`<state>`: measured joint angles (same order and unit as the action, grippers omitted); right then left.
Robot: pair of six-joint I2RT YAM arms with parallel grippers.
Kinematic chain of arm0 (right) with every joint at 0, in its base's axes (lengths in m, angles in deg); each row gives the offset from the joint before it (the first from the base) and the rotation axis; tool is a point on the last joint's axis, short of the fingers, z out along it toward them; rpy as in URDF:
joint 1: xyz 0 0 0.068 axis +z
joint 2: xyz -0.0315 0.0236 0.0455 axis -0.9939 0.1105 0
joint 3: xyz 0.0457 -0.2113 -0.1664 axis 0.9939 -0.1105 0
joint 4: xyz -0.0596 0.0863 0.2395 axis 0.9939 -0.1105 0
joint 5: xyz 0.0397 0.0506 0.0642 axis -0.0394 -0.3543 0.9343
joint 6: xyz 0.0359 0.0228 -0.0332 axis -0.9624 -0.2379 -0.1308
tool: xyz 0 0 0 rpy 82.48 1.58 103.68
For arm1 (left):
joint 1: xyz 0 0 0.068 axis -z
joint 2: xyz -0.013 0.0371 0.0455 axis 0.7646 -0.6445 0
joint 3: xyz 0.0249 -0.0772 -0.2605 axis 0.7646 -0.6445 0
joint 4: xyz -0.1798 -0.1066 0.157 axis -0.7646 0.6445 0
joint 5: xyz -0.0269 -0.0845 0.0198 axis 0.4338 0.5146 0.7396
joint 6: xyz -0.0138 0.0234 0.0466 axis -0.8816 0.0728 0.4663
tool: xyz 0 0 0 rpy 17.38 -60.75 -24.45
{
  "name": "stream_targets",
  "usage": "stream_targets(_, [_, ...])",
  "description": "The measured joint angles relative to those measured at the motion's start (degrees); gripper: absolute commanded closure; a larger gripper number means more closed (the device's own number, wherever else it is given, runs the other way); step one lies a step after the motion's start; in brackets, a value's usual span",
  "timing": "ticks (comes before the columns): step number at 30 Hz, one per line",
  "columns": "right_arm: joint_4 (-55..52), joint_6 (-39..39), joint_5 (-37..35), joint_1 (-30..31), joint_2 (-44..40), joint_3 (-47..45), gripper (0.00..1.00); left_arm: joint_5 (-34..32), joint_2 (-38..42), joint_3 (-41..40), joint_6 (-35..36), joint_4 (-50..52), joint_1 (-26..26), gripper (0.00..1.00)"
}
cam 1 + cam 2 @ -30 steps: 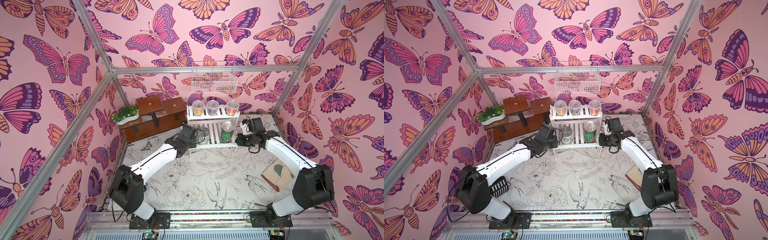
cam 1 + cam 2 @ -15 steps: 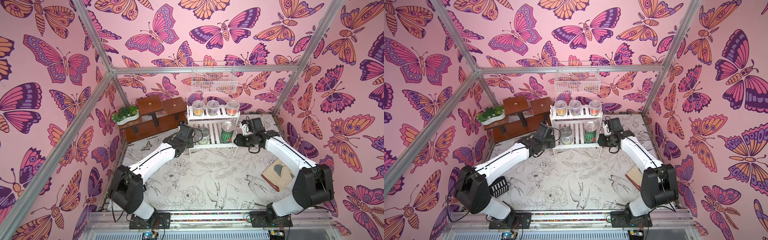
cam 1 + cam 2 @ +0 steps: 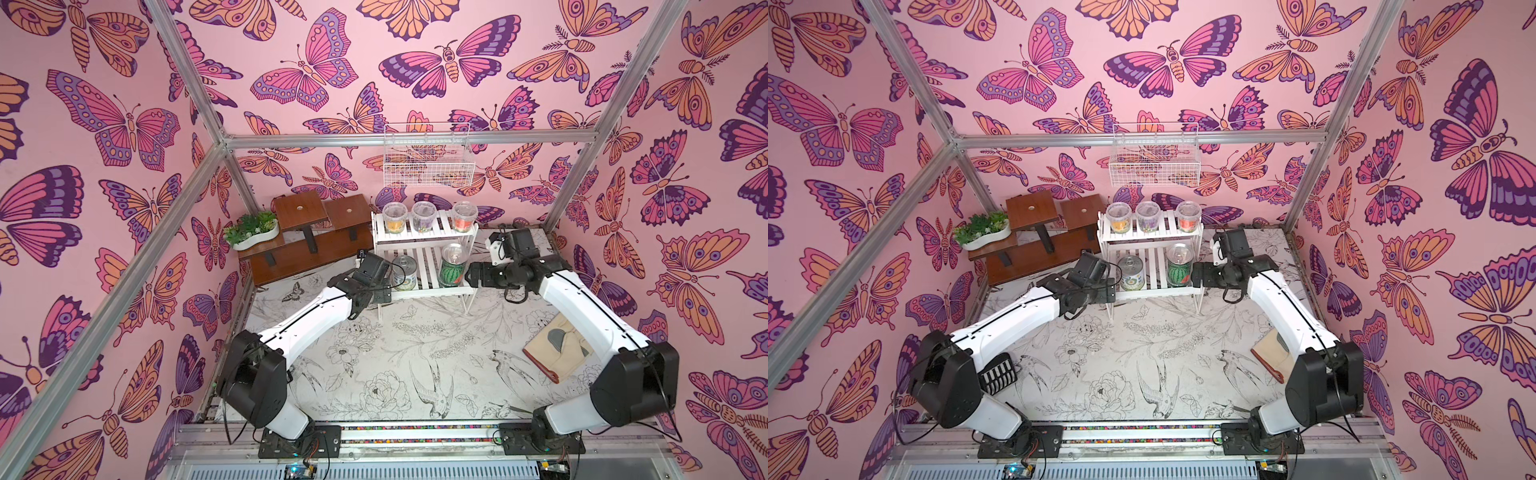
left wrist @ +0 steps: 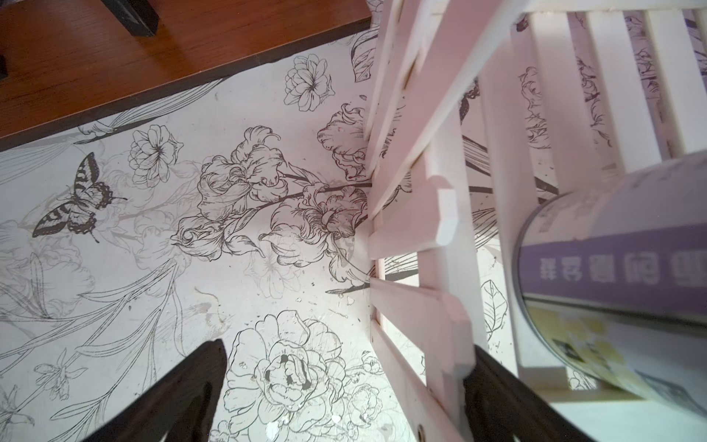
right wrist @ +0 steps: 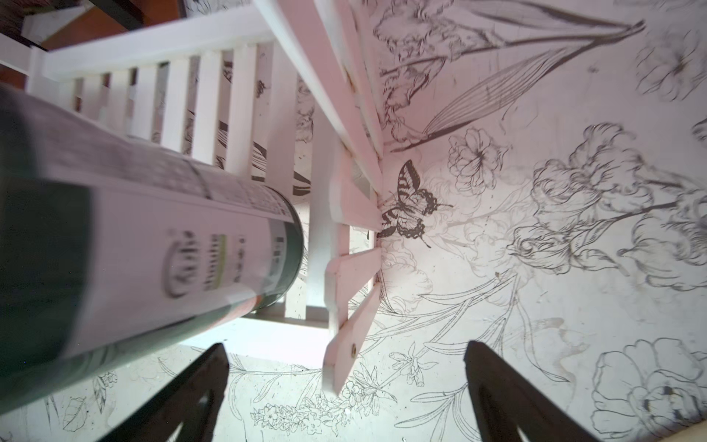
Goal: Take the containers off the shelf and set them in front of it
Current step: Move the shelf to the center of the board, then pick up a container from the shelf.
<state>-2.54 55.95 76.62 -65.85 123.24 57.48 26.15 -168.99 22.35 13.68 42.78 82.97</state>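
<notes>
The white shelf [image 3: 424, 245] [image 3: 1150, 239] stands at the back middle. On its top tier are three clear cups: yellow-orange [image 3: 395, 217], dark [image 3: 424, 215] and red-orange [image 3: 464, 215]. On the lower tier stand a white-labelled can [image 3: 404, 272] [image 4: 612, 268] and a watermelon can [image 3: 453, 266] [image 5: 134, 248]. My left gripper [image 3: 384, 289] [image 4: 348, 356] is open at the shelf's left end, and a side slat [image 4: 421, 229] lies between its jaws. My right gripper [image 3: 471, 274] [image 5: 346, 356] is open at the right end, with a slat tip [image 5: 344, 356] between its jaws.
A brown stepped stand [image 3: 316, 241] with a white planter [image 3: 253, 232] sits left of the shelf. A white wire basket [image 3: 428, 158] hangs on the back wall above it. A tan work glove lies on the table at the right, near my right arm.
Both grippers have gone from shut to wide open at the shelf's two ends. The arms have barely shifted, and the containers have not moved.
</notes>
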Motion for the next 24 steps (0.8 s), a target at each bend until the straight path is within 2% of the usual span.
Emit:
stream_targets(12, [-7.1,8.0,2.3,-2.2,-2.8,16.4,0.01,0.3,10.7,-0.4,4.3,2.0,-0.5,0.0])
stream_targets(19, [-3.3,11.2,9.7,-2.3,-0.1,19.3,0.01,9.5,17.6,-6.6,6.1,-3.6,-7.5,0.0])
stream_targets(24, [1.2,11.8,12.0,-2.3,3.5,20.0,0.01,15.8,19.9,-9.1,7.6,-6.3,-11.1,0.0])
